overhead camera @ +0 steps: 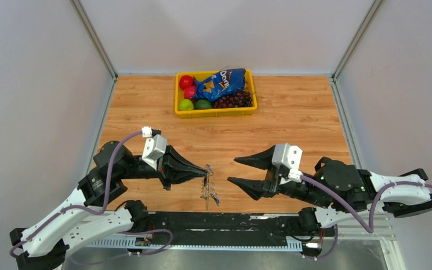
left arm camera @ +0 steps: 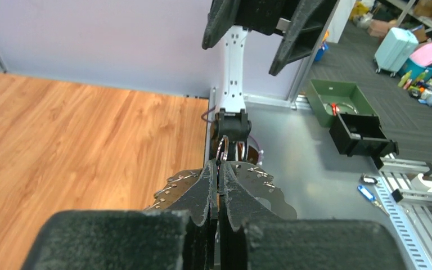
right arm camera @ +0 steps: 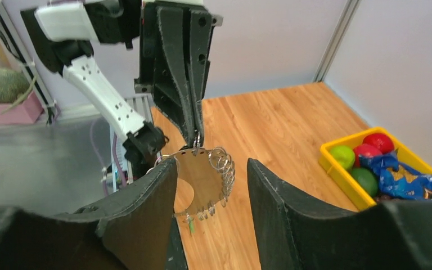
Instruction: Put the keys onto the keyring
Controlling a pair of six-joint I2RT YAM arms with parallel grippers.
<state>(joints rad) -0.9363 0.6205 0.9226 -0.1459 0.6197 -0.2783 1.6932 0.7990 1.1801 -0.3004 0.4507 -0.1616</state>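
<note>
Our left gripper (overhead camera: 206,170) is clamped tight on the top of the keyring (right arm camera: 205,180). It pinches one small wire ring, so the silvery band hangs below the fingertips, over the near part of the wooden table (overhead camera: 292,129). Our right gripper (overhead camera: 233,170) has its jaws spread and empty, facing the keyring from just beside it without touching. We cannot tell the keys from the small rings along the band's edge, and a yellow bin (overhead camera: 214,113) of fruit sits at the far side.

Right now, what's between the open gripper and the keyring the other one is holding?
Nothing but bare wooden table. The top view shows an open gap between the right gripper and the keyring hanging from the left gripper.
</note>
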